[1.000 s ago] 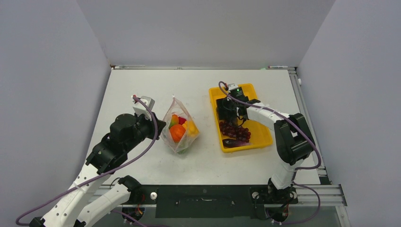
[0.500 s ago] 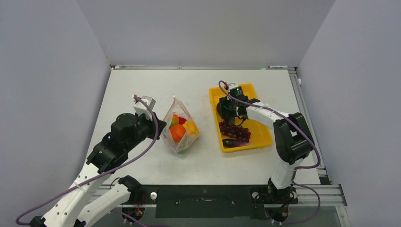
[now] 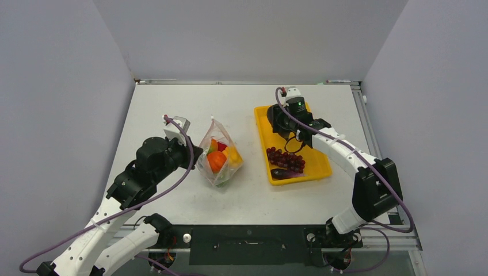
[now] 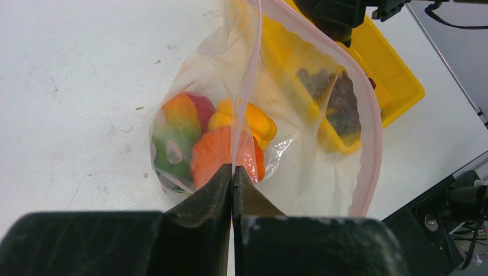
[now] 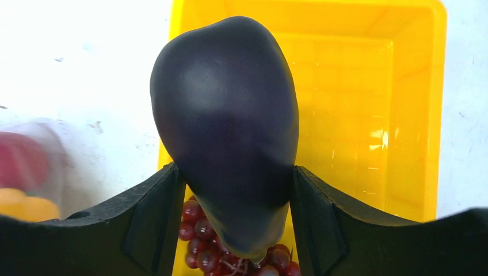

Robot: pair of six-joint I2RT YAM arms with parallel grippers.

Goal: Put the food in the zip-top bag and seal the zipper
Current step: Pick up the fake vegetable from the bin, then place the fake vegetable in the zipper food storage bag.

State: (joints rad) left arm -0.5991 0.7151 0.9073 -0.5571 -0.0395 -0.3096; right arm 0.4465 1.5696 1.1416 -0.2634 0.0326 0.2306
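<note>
The clear zip-top bag (image 3: 219, 156) stands on the table and holds an orange pumpkin (image 4: 217, 160), a yellow piece (image 4: 248, 122) and a green and red piece (image 4: 177, 133). Its pinkish zipper strip (image 4: 373, 123) curves round the open mouth. My left gripper (image 4: 232, 170) is shut on the bag's mouth edge, at the bag's left side (image 3: 195, 154). My right gripper (image 5: 236, 192) is shut on the dark purple eggplant (image 5: 227, 126) and holds it above the tray's far end (image 3: 276, 122). The dark red grape cluster (image 3: 286, 160) lies in the tray, below the eggplant (image 5: 198, 233).
The yellow tray (image 3: 319, 167) sits right of the bag and also holds a small dark piece (image 3: 282, 173) at its near end. Grey walls close in the back and sides. A metal rail (image 3: 368, 132) runs along the table's right edge.
My right gripper has risen from the tray with the eggplant. The left gripper and the bag have not moved.
</note>
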